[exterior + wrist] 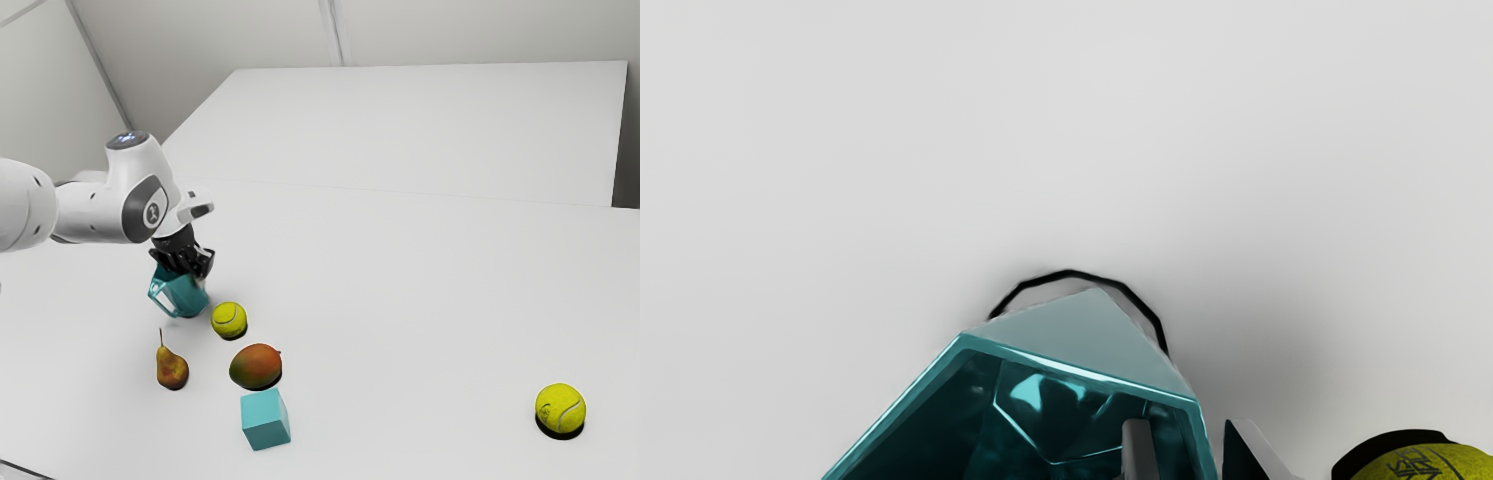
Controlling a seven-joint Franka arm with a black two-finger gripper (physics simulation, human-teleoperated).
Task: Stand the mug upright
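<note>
Gripper is reaching down at the mug, part of it dipping into the mouth just inside the rim. Grip state: can't tell if it's clamping or loose, so not calling it either way.

Mug's sitting at the exterior view's left, mouth facing up, base toward the table, handle pointing to the exterior view's left. Looks abt upright; a slight lean or a base edge hovering is hard to rule out w/ the hand covering the top.

Why there: working at the rim is prob giving leverage on the tilt w/o crowding the base, and the handle is pointing away from the near tennis ball, so it's not snagging. That ball is sitting just beside the mug on the side away from the handle, so clearance is looking tight there; a sideways nudge could roll it, IMO.

Stage: pose is fitting either a mug being steadied thru the last bit of tilt or one already standing w/ the hand lingering at the rim. Can't split those.

Rest, FYI: pear, mango and cube are lying nearer the exterior cam; other tennis ball is resting well apart, exterior view's right.
</note>
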